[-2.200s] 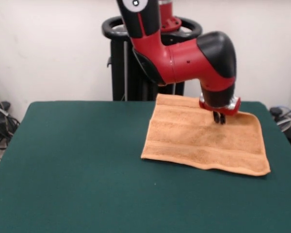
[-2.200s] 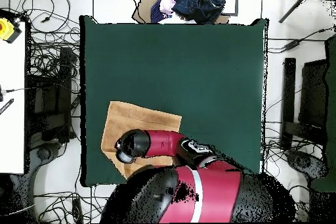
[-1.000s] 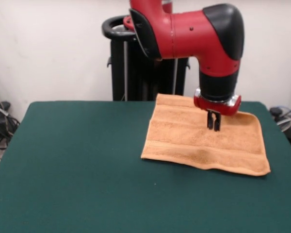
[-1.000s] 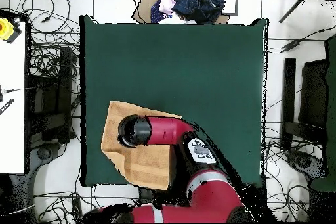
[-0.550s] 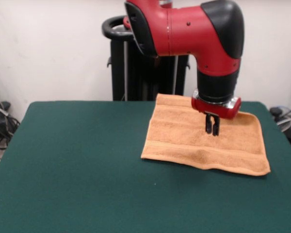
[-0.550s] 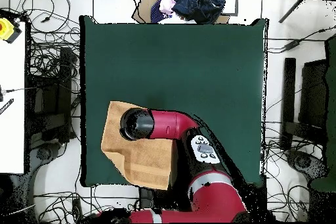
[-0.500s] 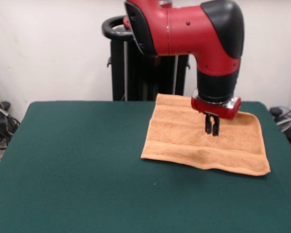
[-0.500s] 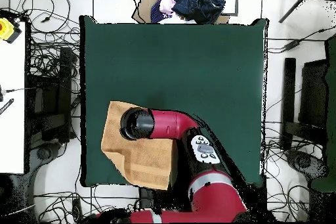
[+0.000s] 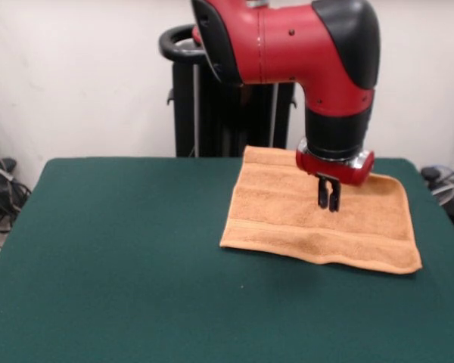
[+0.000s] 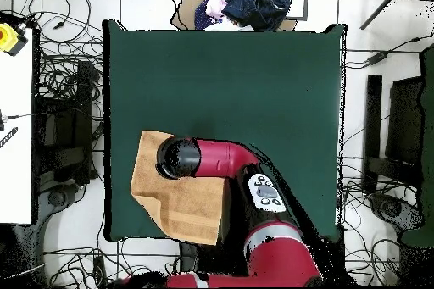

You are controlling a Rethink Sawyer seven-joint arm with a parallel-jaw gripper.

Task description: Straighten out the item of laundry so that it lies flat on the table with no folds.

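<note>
The light orange-tan towel [image 9: 284,215] lies on the dark green table [image 9: 121,249] at its far right, by the robot's side. Its near hem is thick and slightly wavy, with a woven band just behind it. In the overhead view the towel [image 10: 182,209] shows at the table's [image 10: 254,91] lower left, with one corner looking cut off. My gripper [image 9: 328,204] hangs straight down well above the towel's near part, fingers together and holding nothing. In the overhead view the arm's wrist [image 10: 180,158] hides the gripper.
The black pedestal [image 9: 212,106] stands behind the table's far edge. Cables [image 9: 0,189] lie off the table's left side. In the overhead view a dark blue bundle of cloth [image 10: 258,2] lies beyond the table's top edge, and a white bench [image 10: 13,133] stands at the left.
The arm and gripper have shifted slightly left in the front view, a little toward the table's middle. The towel has not moved.
</note>
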